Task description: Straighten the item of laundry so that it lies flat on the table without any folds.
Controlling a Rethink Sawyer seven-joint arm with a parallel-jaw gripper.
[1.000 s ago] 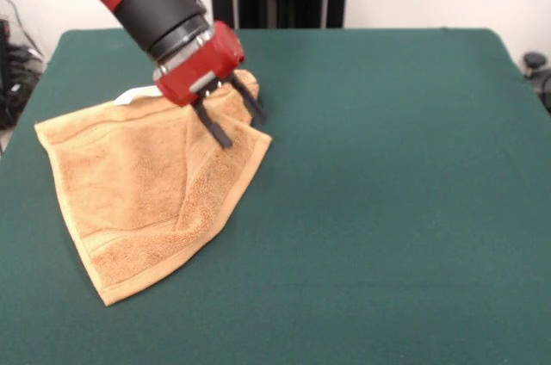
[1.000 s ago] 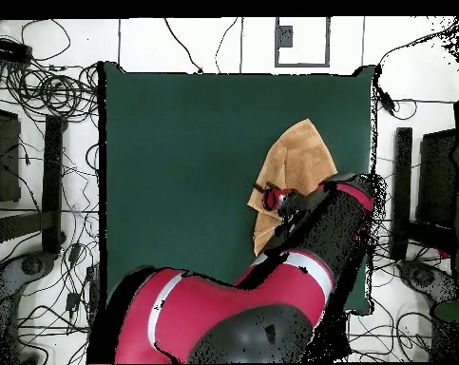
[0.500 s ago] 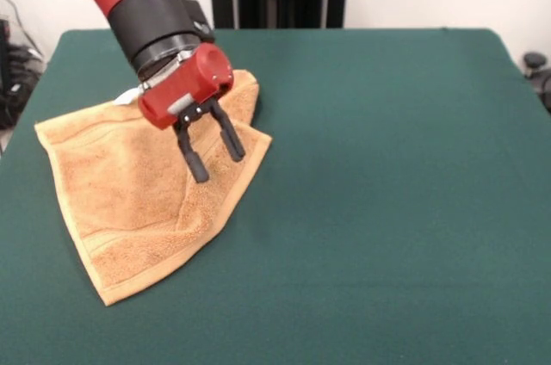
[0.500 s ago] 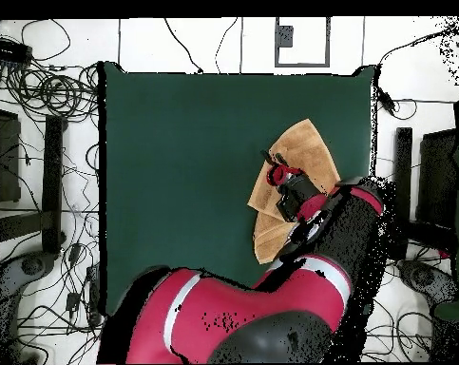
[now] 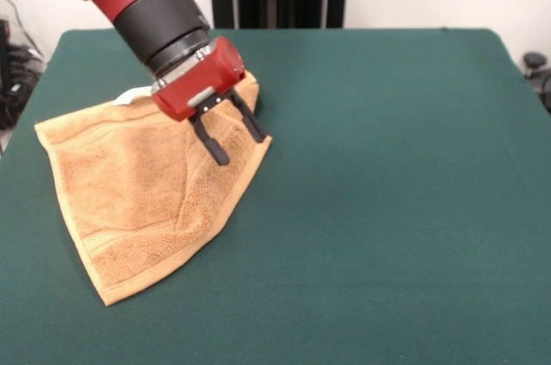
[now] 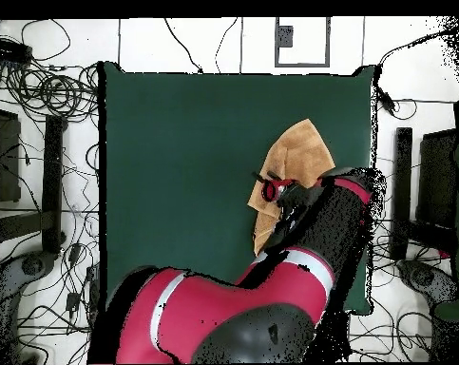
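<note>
Golden-tan towel (image 5: pixel 146 193) is left folded on the table (image 5: pixel 387 210), gripper (image 5: pixel 238 141) poised spread and empty over the right corner; a shallow pinch risks slipping off.

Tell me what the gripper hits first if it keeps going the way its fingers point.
Probably the towel: the open gripper points down over its folded right edge. The bare table starts just beyond that edge, so depth leaves some doubt.
</note>
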